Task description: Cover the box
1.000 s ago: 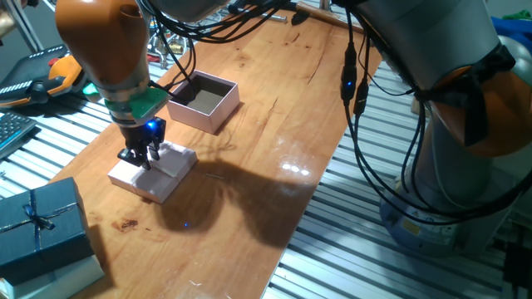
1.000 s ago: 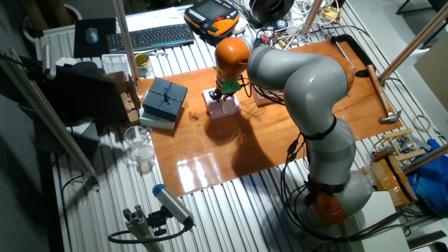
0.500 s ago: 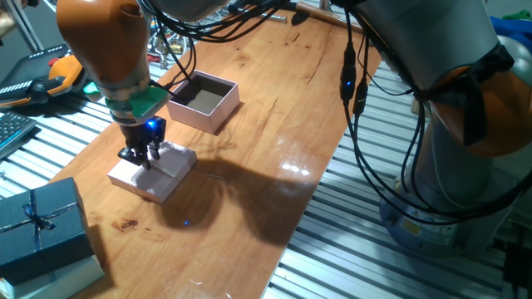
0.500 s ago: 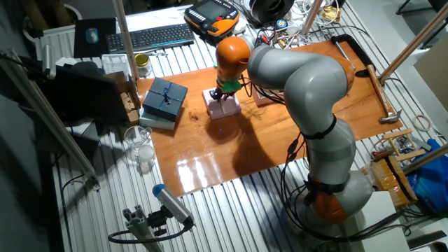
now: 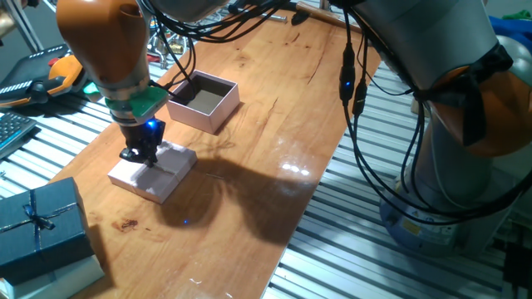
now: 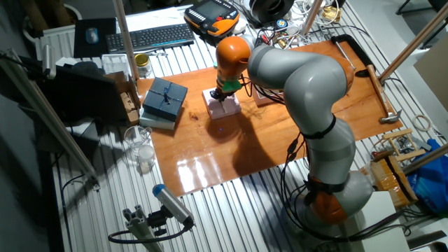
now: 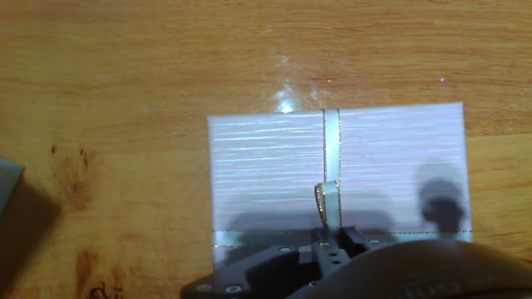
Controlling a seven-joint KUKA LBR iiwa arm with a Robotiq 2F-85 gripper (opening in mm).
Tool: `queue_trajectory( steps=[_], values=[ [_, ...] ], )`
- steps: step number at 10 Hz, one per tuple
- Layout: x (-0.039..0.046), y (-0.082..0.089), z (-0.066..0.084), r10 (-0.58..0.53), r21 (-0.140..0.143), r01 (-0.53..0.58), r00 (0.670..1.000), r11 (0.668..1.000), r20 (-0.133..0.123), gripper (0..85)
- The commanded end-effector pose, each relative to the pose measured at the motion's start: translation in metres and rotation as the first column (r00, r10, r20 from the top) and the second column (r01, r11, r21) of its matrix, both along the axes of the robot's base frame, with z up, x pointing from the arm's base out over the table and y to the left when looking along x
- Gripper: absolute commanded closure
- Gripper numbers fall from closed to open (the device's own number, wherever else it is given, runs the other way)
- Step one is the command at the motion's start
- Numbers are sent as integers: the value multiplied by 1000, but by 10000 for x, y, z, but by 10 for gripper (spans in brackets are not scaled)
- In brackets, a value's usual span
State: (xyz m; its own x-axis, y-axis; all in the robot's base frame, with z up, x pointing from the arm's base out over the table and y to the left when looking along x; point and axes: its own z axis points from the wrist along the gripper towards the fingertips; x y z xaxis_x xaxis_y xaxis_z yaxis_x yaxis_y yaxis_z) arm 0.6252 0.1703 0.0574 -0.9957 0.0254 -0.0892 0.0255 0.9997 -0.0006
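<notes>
The open pale pink box [image 5: 204, 100] with a brownish inside stands on the wooden table, to the far right of my gripper. The flat pink lid [image 5: 154, 171] with a ribbon cross lies apart from it on the table; it also shows in the other fixed view [image 6: 224, 105] and fills part of the hand view [image 7: 274, 174]. My gripper [image 5: 140, 155] is straight above the lid, touching down on its top. In the hand view my gripper [image 7: 331, 237] is shut on the lid's upright ribbon loop [image 7: 326, 198]. The box is out of the hand view.
A larger dark blue ribboned box [image 5: 37, 224] sits at the table's near left corner, also visible in the other fixed view [image 6: 164, 98]. A keyboard [image 6: 150, 36] and a teach pendant [image 6: 213, 14] lie beyond the table. Cables hang beside the arm's base.
The fingers have closed together on the lid's ribbon loop. The arm and the lid have stayed in place.
</notes>
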Motion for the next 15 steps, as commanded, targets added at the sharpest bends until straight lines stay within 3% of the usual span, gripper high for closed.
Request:
queue_trajectory(
  steps=[1, 4, 5, 12, 15],
  values=[
    [1, 0, -1, 0, 0, 0, 1000, 1000, 0, 680],
    [10, -10, -8, 8, 2, -8, 1000, 1000, -1, 680],
    [11, -15, -1, 16, 10, -15, 1000, 1000, -14, 850],
    [3, -25, 43, -17, 1, 17, 1000, 1000, -12, 850],
    [-24, -12, 133, -24, -4, 24, 1000, 1000, -17, 850]
  ],
)
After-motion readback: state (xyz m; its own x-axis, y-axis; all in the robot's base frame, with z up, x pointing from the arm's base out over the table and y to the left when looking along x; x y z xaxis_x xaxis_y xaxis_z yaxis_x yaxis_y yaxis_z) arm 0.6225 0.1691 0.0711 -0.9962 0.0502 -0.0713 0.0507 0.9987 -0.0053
